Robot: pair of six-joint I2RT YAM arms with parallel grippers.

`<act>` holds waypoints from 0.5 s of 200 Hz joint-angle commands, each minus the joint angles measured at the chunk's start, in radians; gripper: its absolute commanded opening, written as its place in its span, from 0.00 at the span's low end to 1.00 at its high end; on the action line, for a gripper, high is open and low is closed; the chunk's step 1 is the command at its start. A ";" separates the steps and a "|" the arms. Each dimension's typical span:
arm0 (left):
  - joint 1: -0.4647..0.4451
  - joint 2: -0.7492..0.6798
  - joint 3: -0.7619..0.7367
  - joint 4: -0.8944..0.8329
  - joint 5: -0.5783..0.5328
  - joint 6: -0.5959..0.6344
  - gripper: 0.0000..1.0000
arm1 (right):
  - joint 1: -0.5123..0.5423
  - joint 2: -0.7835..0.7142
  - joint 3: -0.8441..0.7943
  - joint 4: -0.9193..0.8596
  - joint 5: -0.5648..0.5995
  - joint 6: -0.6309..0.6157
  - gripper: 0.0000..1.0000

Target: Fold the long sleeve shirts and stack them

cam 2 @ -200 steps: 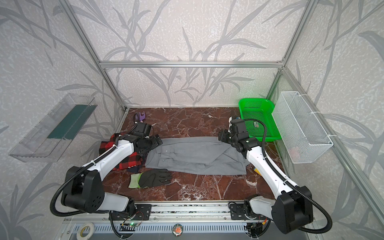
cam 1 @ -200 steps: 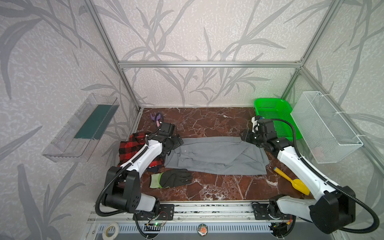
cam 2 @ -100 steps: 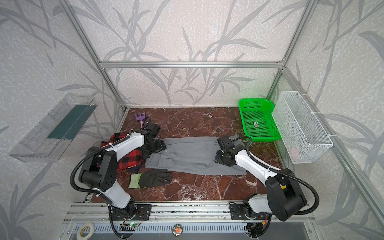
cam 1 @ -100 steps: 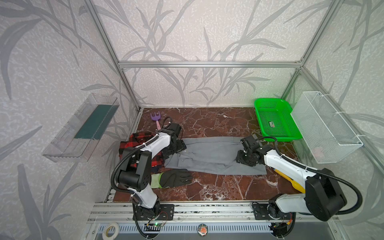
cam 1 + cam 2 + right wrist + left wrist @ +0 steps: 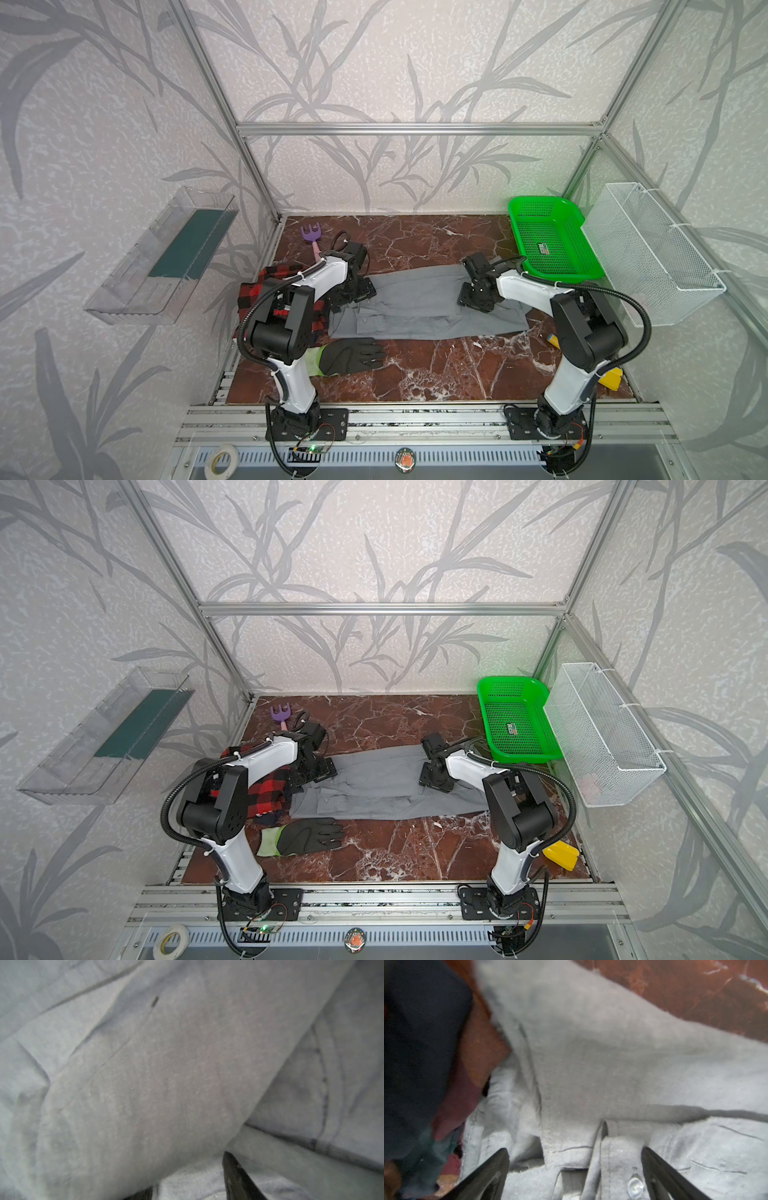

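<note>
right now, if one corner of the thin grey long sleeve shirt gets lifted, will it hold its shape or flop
Likely floppy: the thin grey long sleeve shirt lies flat with soft creases and overlapping layers. Probably light, since the cloth looks thin. Lifted by one corner, its long spread would likely sag and drag.

The left arm (image 5: 328, 274) and right arm (image 5: 523, 286) wear white shells over black joints, with corrugated black cables (image 5: 646, 332) — left tool (image 5: 574, 1154) black-fingered.
</note>
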 commanded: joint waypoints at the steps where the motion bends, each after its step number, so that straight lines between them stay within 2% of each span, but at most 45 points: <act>1: -0.002 0.025 0.042 -0.030 0.019 0.007 0.98 | -0.031 0.106 0.072 0.000 0.019 -0.010 0.53; 45: -0.007 0.055 0.062 -0.022 0.039 -0.013 0.98 | -0.076 0.312 0.361 -0.059 -0.001 -0.069 0.52; 64: -0.016 0.063 0.057 -0.001 0.065 -0.035 0.98 | -0.080 0.376 0.479 -0.105 0.008 -0.153 0.52; 100: -0.056 0.078 0.076 0.030 0.095 -0.079 0.98 | -0.106 0.361 0.579 -0.136 0.000 -0.210 0.52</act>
